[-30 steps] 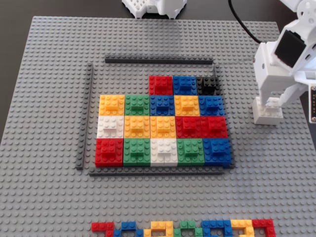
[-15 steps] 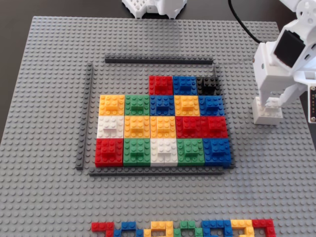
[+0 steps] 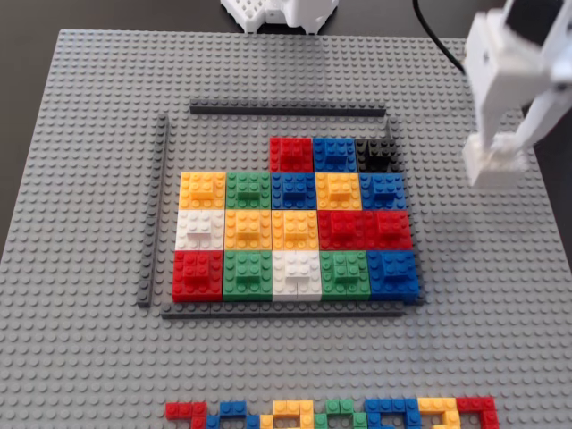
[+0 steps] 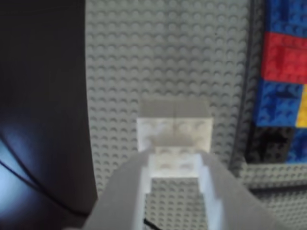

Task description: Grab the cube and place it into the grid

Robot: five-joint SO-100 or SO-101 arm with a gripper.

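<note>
Clamped on the white cube [image 4: 175,139], the claw [image 3: 494,161] hangs above the bare grey baseplate [image 3: 89,179], off to the right of the grid [image 3: 295,223] in the fixed view. From the wrist view the block sits pinched between both white fingers [image 4: 134,187] by its raised top piece. Carrying looks to be the step in hand: the pickup seems done, the placing not. The top row shows open places left of the red block [image 3: 291,153], so the next move likely calls for a swing leftward and a level descent onto one
</note>
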